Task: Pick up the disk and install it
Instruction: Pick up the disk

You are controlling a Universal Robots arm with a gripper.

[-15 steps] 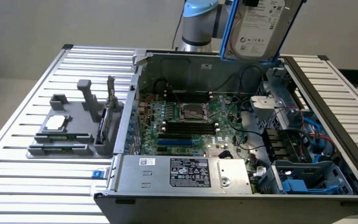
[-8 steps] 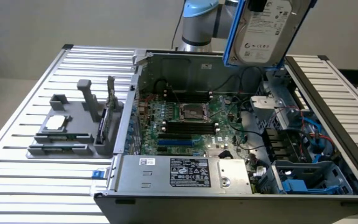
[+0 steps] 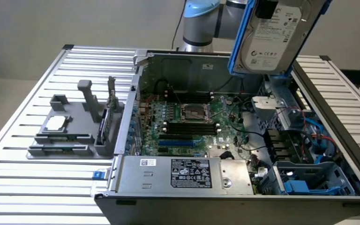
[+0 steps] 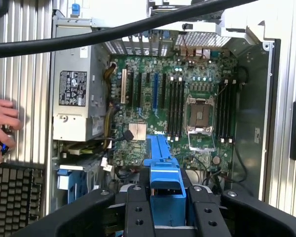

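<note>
The black claw [image 4: 168,205] is pinching the flat rectangular silver-grey metal disk [image 3: 273,37] by its thin blue plastic frame [image 4: 164,170], with a finger on either side. The disk, its white label facing out, hangs tilted in the air above the open grey metal computer case [image 3: 230,204], toward the exterior view's right.

The case lies on the slatted silver tabletop [image 3: 17,197]. Its green motherboard [image 3: 192,126] is exposed, and a long silver labelled power-supply box [image 3: 186,173] runs along its near wall. A grey plastic fixture [image 3: 67,136] sits by the tabletop's edge on the exterior view's left. A person's hand [image 4: 1,126] lies over the slats beside the case.
</note>
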